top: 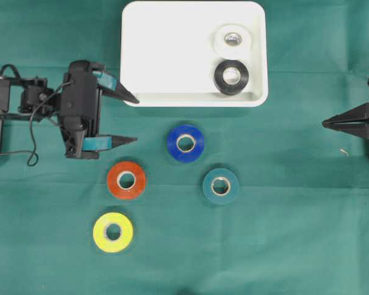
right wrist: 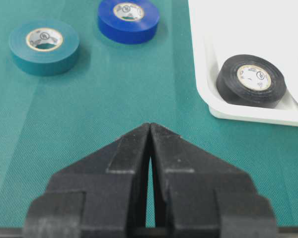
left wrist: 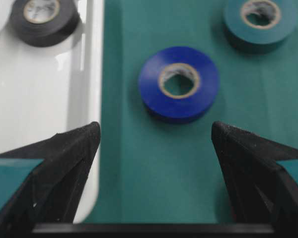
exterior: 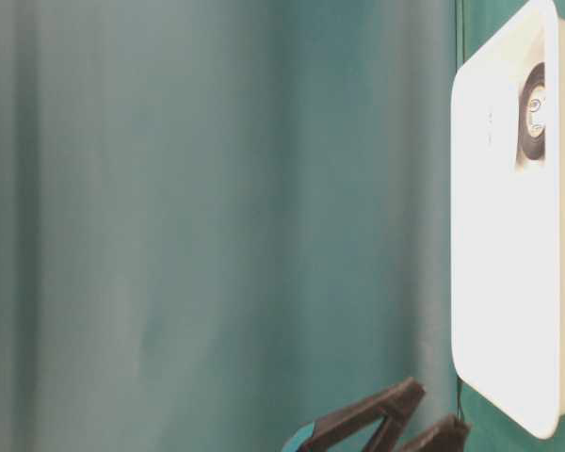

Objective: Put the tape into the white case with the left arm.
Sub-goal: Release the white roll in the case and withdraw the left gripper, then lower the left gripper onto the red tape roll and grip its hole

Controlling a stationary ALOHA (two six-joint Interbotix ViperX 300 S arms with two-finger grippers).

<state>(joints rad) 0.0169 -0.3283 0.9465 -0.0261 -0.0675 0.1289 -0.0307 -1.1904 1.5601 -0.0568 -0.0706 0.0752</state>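
A: Left gripper (top: 134,118) status?
B: Spread wide, empty, lined up facing the blue tape (top: 186,143) on the table (top: 283,246), likely next pick. White case (top: 172,49) just beside it holds two rolls.

No text can be read with certainty. The inner paper cores of the black tape roll (right wrist: 251,80), the teal roll (right wrist: 43,45) and the blue roll (right wrist: 128,19) carry small printed marks, too blurred to read.

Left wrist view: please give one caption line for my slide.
Open left gripper faces the blue tape on green cloth, beside the white case.
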